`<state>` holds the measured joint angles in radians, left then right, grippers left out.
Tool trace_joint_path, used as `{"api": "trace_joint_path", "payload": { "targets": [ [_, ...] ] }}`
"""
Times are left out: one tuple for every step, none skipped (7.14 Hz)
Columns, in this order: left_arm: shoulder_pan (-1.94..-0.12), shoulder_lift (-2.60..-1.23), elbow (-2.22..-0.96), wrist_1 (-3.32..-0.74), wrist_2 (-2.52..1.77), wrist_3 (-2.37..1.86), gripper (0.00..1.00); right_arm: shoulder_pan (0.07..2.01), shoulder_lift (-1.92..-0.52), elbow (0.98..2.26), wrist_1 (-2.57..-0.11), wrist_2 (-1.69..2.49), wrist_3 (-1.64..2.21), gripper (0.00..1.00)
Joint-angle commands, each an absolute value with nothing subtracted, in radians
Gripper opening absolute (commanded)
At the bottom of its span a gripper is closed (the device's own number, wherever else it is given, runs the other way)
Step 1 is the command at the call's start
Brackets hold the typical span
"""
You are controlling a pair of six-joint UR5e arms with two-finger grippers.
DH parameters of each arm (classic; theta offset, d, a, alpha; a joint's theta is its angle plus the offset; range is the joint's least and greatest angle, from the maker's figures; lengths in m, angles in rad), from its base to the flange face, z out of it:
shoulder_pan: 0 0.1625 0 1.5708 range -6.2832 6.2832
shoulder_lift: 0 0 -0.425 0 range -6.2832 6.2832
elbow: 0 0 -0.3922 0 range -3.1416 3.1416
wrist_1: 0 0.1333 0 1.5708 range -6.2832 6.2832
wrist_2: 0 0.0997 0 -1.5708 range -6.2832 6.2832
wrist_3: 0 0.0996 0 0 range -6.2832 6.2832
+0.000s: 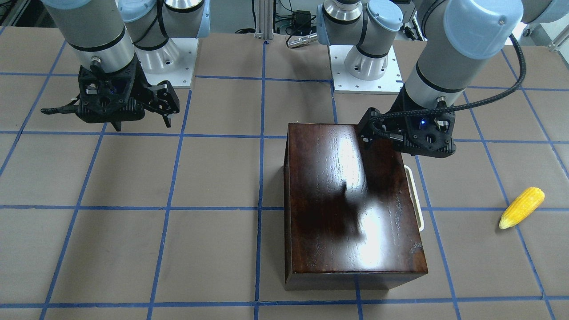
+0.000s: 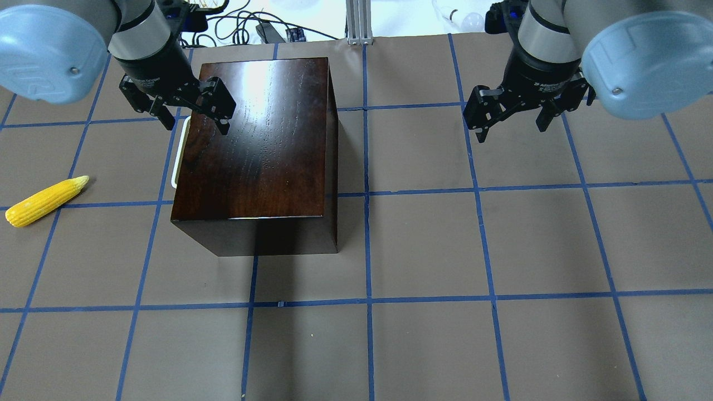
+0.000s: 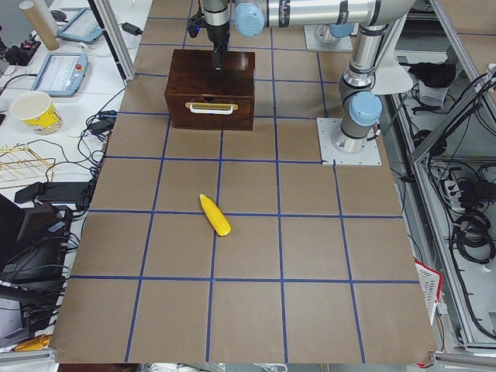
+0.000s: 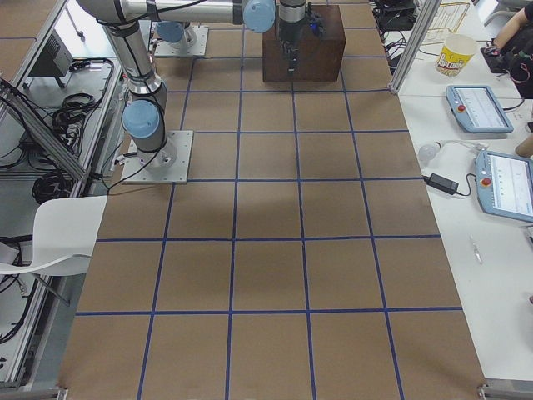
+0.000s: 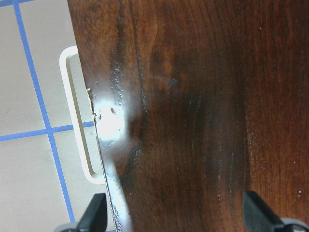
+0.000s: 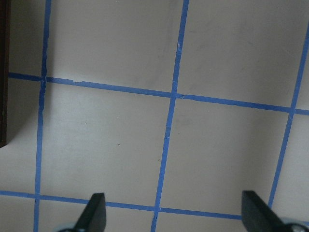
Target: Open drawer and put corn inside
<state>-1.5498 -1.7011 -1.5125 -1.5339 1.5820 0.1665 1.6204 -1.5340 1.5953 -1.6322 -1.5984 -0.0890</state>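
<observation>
The left hand (image 2: 196, 126), fingers apart, hangs over the box (image 2: 262, 139) edge, just above the shut drawer (image 3: 232, 113) and its white handle (image 2: 176, 159). The corn (image 2: 47, 200) lies on the worktop (image 2: 423, 250), well off to that hand's left. The right hand (image 2: 512, 131) is also spread.

Overhead view: behind robot, high, looks forward and down on worktop (image 2: 423, 345); box (image 2: 262, 139) left of centre.
Front view: opposite side, faces robot, steep; sides mirrored; shares box, corn (image 1: 522, 207).
Two end views: high, far back, look along worktop from either end; both reach box.
Left wrist view: very close, straight down on box top, handle (image 5: 76, 121) at its edge.
Right wrist view: close, down on worktop; box edge at frame left.
</observation>
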Motion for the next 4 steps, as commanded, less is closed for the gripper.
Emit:
{"api": "trace_joint_path", "payload": {
  "targets": [
    [-1.549,-1.694,-1.513,-1.532,1.582,0.169,1.00,1.621,-1.534,1.595,-1.632,-1.598,-0.089,1.00],
    [-1.549,-1.695,-1.513,-1.519,1.582,0.172,1.00,1.618,-1.534,1.595,-1.632,-1.598,-0.089,1.00],
    [-1.549,-1.695,-1.513,-1.513,1.583,0.170,1.00,1.618,-1.534,1.595,-1.632,-1.598,-0.089,1.00],
    [-1.551,-1.698,-1.513,-1.511,1.582,0.164,1.00,1.621,-1.534,1.595,-1.632,-1.598,-0.089,1.00]
  ]
}}
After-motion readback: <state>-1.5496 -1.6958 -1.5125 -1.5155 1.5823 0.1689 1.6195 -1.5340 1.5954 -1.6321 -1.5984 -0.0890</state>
